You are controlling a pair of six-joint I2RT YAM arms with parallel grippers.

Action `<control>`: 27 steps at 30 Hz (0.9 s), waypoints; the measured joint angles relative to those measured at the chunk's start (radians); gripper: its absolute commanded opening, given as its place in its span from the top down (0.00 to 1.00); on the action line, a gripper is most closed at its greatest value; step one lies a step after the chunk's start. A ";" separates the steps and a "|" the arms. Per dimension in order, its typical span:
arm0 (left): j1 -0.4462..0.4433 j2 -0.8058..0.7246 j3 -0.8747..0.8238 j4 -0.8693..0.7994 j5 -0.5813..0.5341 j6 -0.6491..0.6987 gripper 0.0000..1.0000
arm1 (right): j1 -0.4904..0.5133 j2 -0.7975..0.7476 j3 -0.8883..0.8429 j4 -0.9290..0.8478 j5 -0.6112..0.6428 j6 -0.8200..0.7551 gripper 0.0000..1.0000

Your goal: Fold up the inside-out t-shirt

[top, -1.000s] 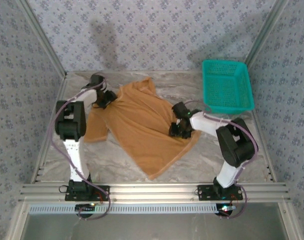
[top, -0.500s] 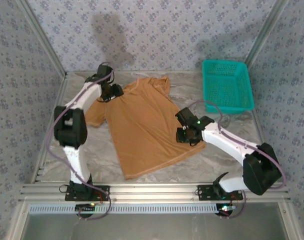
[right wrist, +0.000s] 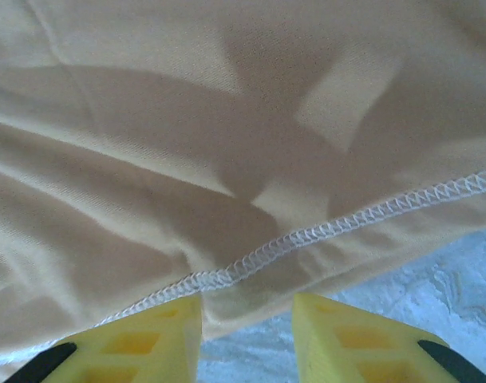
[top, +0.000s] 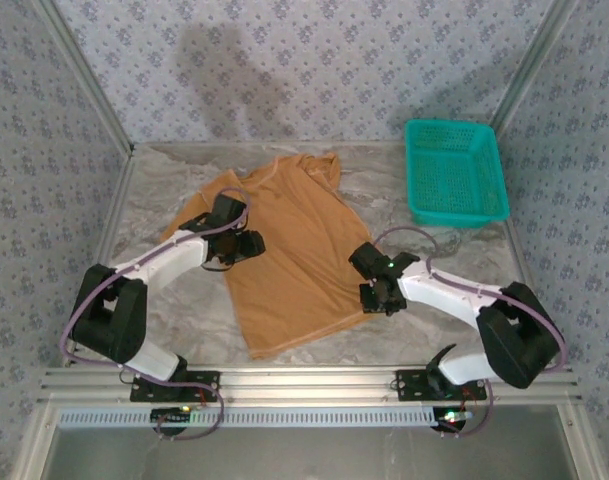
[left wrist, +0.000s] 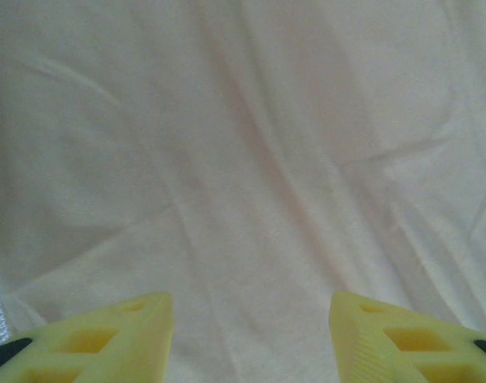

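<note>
The t-shirt (top: 294, 250) lies spread flat, orange-brown, in the middle of the marble surface (top: 384, 190), its hem toward the near edge. At the hem's right corner the right claw (top: 376, 297) sits low. Its yellow fingers (right wrist: 338, 335) are spread, with the stitched edge just at the gap. Further in, the left claw (top: 249, 245) hovers over the shirt's left side, spread wide and pinching nothing. A teal basket (top: 459, 214) stands at the far right.
</note>
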 measured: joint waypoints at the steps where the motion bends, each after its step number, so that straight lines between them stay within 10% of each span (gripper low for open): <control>1: 0.000 -0.001 0.000 0.000 0.000 0.000 0.46 | 0.000 0.008 -0.001 0.006 0.005 0.002 0.65; 15: 0.000 -0.047 0.000 -0.003 -0.026 0.000 0.47 | -0.012 0.040 -0.018 0.073 0.009 0.026 0.92; 27: -0.002 -0.047 0.019 -0.034 -0.031 0.004 0.47 | -0.013 0.027 0.005 0.032 0.010 0.023 0.80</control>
